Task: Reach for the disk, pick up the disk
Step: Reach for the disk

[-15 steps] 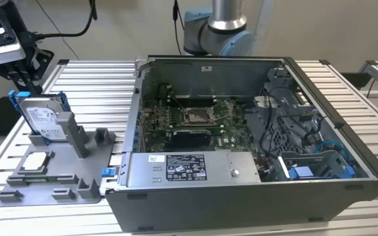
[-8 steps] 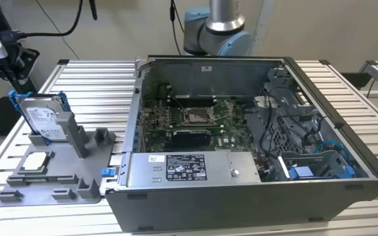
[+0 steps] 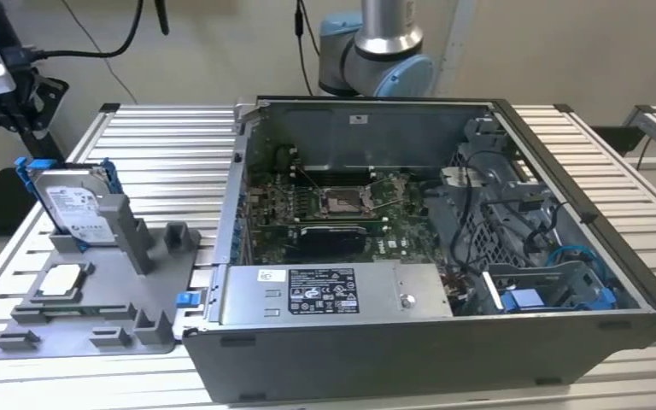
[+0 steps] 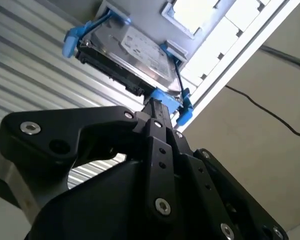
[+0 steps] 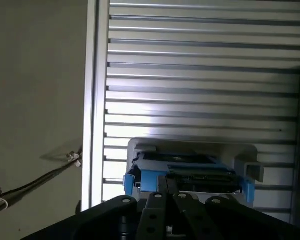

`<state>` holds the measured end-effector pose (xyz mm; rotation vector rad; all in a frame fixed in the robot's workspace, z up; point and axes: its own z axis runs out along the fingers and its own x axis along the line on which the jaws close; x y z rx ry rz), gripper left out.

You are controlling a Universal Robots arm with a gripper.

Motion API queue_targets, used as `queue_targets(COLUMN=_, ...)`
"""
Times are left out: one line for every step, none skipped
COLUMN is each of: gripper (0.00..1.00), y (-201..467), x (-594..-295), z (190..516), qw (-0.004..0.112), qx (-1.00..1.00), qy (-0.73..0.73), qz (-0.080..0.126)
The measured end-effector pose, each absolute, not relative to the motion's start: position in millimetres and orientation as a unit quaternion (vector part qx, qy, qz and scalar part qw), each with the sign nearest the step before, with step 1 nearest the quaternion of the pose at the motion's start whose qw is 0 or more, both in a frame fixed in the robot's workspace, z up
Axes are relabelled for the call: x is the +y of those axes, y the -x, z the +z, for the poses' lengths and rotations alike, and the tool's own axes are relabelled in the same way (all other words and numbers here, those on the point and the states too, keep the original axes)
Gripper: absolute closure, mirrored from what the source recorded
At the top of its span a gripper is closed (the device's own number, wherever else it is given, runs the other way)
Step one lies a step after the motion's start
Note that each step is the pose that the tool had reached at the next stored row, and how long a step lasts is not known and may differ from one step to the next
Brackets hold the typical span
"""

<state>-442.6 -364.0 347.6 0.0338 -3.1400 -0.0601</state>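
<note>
One disk (image 4: 132,47) was propped upright in one grey holder (image 3: 134,329), ahead of the gripper (image 4: 159,107), jaws closed together; one chip (image 3: 61,280), one open PC case (image 3: 419,359) were left nearby.

The arm (image 3: 379,43) stands upright at its base, its black tool (image 4: 157,110) aimed straight downward.

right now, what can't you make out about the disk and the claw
- Lower edge of the disk: in the exterior view, the posts of the grey holder stand in front of it.
- Near side of the disk: in the first wrist view, the black body of the claw covers it.
- Contact between the claw and the blue frame: in the second wrist view the claw overlaps the frame, so I cannot tell whether they are touching or apart.
</note>
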Motion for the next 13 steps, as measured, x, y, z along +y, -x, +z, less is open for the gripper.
queue_targets(gripper=1.0, y=442.7, x=-364.2, z=347.6, qw=0.0, qx=-1.0, qy=-0.011, qz=-0.019)
queue_targets(gripper=1.0, y=442.7, x=-365.5, z=347.7, qw=0.001, qx=-1.0, qy=-0.012, qz=-0.019)
queue_targets(gripper=1.0, y=442.7, x=-367.6, z=347.6, qw=0.001, qx=-1.0, qy=-0.012, qz=-0.019)
queue_targets(gripper=1.0, y=442.7, x=-369.4, z=347.6, qw=0.001, qx=-1.0, qy=-0.012, qz=-0.019)
queue_targets(gripper=1.0, y=442.7, x=-371.1, z=347.7, qw=0.001, qx=-1.0, qy=-0.013, qz=-0.019)
queue_targets(gripper=1.0, y=442.7, x=-372.1, z=347.6, qw=0.001, qx=-1.0, qy=-0.013, qz=-0.019)
queue_targets(gripper=1.0, y=442.7, x=-372.2, z=347.5, qw=0.001, qx=-1.0, qy=-0.013, qz=-0.019)
queue_targets(gripper=1.0, y=442.7, x=-372.5, z=347.4, qw=0.001, qx=-1.0, qy=-0.013, qz=-0.019)
queue_targets(gripper=1.0, y=442.7, x=-373.1, z=347.3, qw=0.0, qx=-1.0, qy=-0.014, qz=-0.019)
queue_targets(gripper=1.0, y=442.7, x=-373.1, z=347.4, qw=0.001, qx=-1.0, qy=-0.014, qz=-0.019)
queue_targets(gripper=1.0, y=442.7, x=-373.1, z=347.4, qw=0.0, qx=-1.0, qy=-0.014, qz=-0.019)
queue_targets(gripper=1.0, y=442.7, x=-373.1, z=347.4, qw=0.001, qx=-1.0, qy=-0.014, qz=-0.019)
queue_targets(gripper=1.0, y=442.7, x=-373.1, z=347.4, qw=0.001, qx=-1.0, qy=-0.014, qz=-0.019)
